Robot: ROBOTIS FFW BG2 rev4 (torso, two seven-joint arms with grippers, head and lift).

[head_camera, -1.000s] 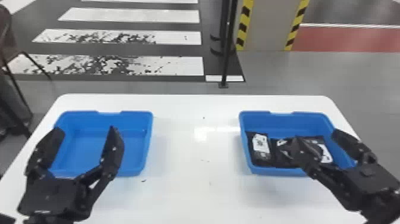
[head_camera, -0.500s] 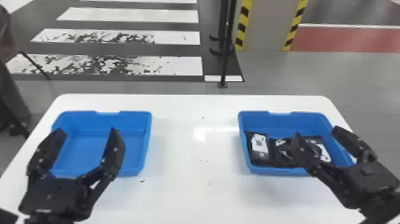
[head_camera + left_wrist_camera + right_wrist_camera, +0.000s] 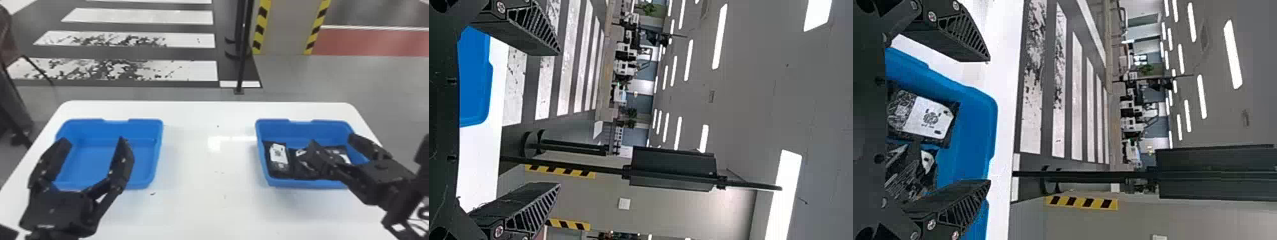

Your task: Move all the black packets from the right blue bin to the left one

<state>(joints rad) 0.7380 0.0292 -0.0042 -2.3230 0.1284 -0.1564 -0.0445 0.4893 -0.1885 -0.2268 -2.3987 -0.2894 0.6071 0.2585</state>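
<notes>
In the head view, the black two-fingered left gripper is open at the left blue plastic bin, and the matching right gripper is open over the right blue plastic bin, where black packets with white labels lie under and beside its inner finger. The left wrist view shows widely parted fingers and part of a blue bin. In the right wrist view, packets lie in the bin, nearer the spread fingers' bases than their tips.

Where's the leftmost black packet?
Head view, right side: the leftmost black packet lies in the right blue bin, by its left wall, next to another black packet.
</notes>
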